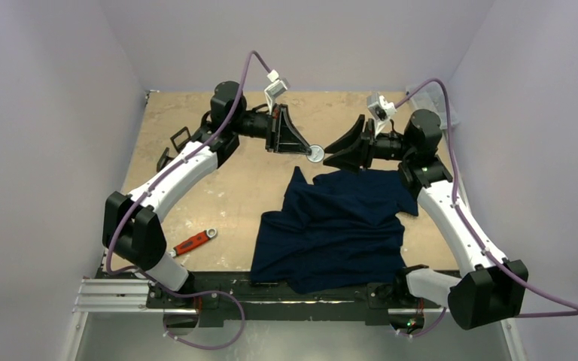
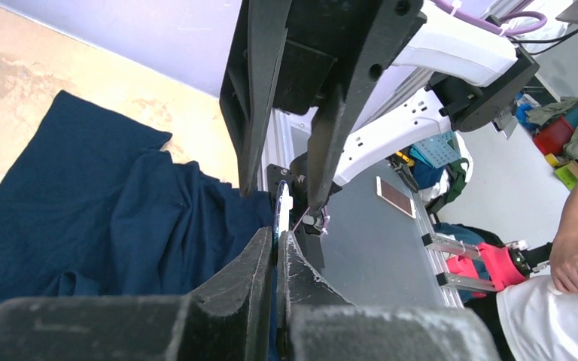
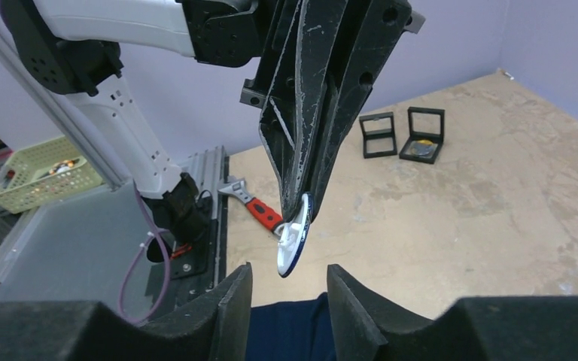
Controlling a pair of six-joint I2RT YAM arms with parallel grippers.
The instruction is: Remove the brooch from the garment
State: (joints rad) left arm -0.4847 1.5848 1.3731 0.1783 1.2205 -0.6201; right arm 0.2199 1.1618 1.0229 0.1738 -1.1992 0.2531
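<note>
The brooch (image 1: 315, 154), a round white disc with a dark blue rim, hangs in the air over the back of the table. My left gripper (image 1: 308, 150) is shut on its edge. In the left wrist view the brooch (image 2: 281, 207) stands edge-on between the closed pads (image 2: 260, 259). My right gripper (image 1: 330, 157) faces it from the right, open. In the right wrist view the brooch (image 3: 293, 237) has its lower edge just reaching the gap of the right gripper (image 3: 287, 275), touching neither finger. The garment (image 1: 339, 226), a dark navy T-shirt, lies crumpled on the table below.
A red-handled wrench (image 1: 193, 242) lies on the wooden table (image 1: 241, 188) left of the shirt. Two small black frame cases (image 3: 378, 135) (image 3: 424, 135) stand near the left arm at the table's left. Purple walls close in on three sides.
</note>
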